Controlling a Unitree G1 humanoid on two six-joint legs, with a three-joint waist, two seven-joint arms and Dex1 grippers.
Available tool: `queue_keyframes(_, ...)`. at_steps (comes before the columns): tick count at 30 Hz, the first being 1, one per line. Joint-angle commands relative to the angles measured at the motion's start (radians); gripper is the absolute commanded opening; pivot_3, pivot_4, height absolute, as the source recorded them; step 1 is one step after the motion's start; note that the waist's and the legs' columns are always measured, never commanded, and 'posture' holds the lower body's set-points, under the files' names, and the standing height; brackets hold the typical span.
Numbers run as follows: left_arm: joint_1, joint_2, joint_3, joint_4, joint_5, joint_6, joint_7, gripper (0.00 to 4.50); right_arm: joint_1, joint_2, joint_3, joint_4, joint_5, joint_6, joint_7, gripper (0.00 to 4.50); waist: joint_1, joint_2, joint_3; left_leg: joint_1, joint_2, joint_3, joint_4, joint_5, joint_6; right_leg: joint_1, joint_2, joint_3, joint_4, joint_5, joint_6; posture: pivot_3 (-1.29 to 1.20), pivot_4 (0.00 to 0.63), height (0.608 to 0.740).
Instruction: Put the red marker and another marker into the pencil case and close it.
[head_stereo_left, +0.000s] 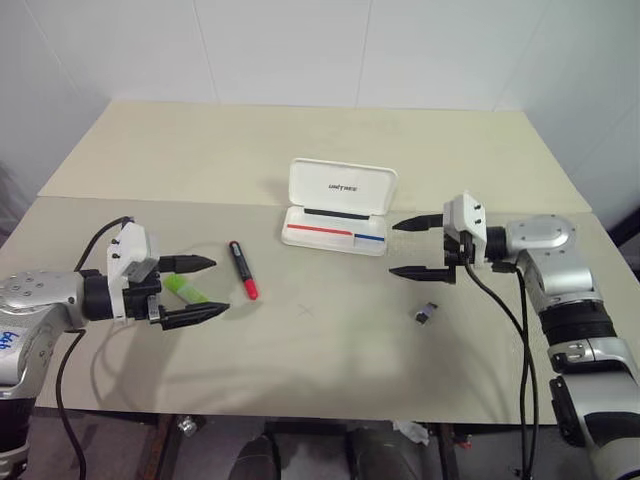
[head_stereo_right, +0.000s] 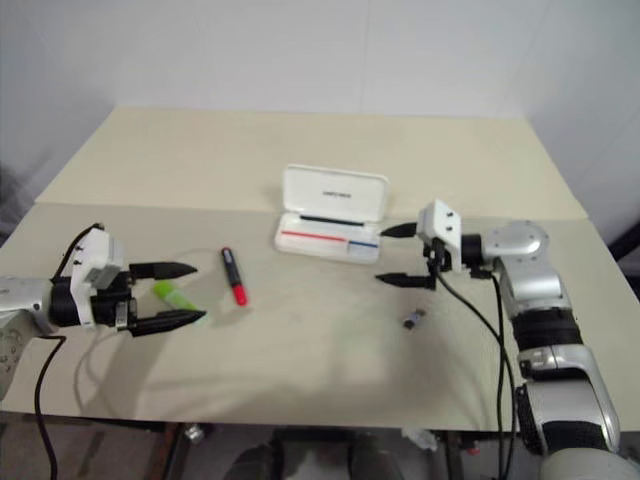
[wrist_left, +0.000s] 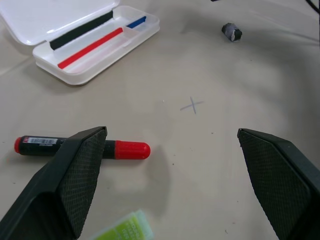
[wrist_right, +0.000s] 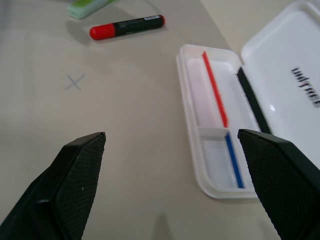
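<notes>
Both arms hover level over the table (head_stereo_left: 330, 370), fingers spread wide and empty. The left gripper (head_stereo_left: 200, 290) points right, above the green highlighter (head_stereo_left: 186, 291), beside the red marker (head_stereo_left: 242, 269). The right gripper (head_stereo_left: 420, 248) points left, just right of the open pencil case (head_stereo_left: 338, 205).

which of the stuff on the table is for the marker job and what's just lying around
For the job:
- red marker, lying on the table
- green highlighter, between the open left gripper's fingers, not gripped
- pencil case, lid up, tray empty
- right gripper, open, beside the case

Lying about:
- small dark clip
- pencilled X mark on the table
</notes>
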Motion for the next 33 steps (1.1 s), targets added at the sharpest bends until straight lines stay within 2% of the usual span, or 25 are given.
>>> queue_keyframes(1, -0.016, 0.021, 0.023, -0.017, -0.007, -0.003, -0.007, 4.46, 0.009, 0.008, -0.024, -0.073, 0.028, 0.029, -0.033, 4.50, 0.000, 0.000, 0.000, 0.000, 0.000, 0.000, 0.000, 0.000, 0.000, 0.000, 0.000, 0.000, 0.000, 0.000, 0.000, 0.00, 0.150, 0.740)
queue_keyframes(10, -0.016, 0.005, 0.035, -0.030, -0.028, -0.006, 0.007, 4.46, -0.025, 0.072, 0.041, -0.114, -0.058, 0.104, -0.152, 4.50, -0.001, 0.000, 0.000, 0.001, 0.000, 0.000, 0.001, 0.000, 0.000, 0.000, 0.000, 0.000, 0.002, 0.000, 0.000, 0.00, 0.150, 0.740)
queue_keyframes(17, 0.034, -0.033, 0.094, -0.083, -0.053, -0.009, 0.057, 4.46, -0.134, 0.134, 0.152, 0.009, -0.188, 0.097, -0.199, 4.50, -0.003, 0.000, 0.000, 0.001, 0.001, 0.000, 0.000, 0.000, 0.000, -0.001, 0.000, 0.000, 0.002, 0.000, -0.001, 0.00, 0.150, 0.740)
queue_keyframes(21, 0.048, -0.051, 0.128, -0.127, -0.084, 0.015, 0.109, 4.46, -0.205, 0.158, 0.210, 0.148, -0.266, 0.069, -0.209, 4.50, 0.000, 0.000, 0.000, 0.000, 0.000, -0.001, 0.001, 0.000, 0.000, -0.001, -0.001, -0.001, 0.001, 0.000, -0.001, 0.00, 0.150, 0.740)
queue_keyframes(33, 0.161, -0.062, 0.228, -0.220, -0.098, 0.027, 0.174, 4.46, -0.367, 0.222, 0.235, 0.428, -0.349, 0.001, -0.227, 4.50, -0.009, 0.000, 0.000, 0.001, 0.000, -0.001, 0.000, 0.000, 0.000, -0.001, 0.000, 0.000, 0.002, -0.001, -0.001, 0.00, 0.150, 0.740)
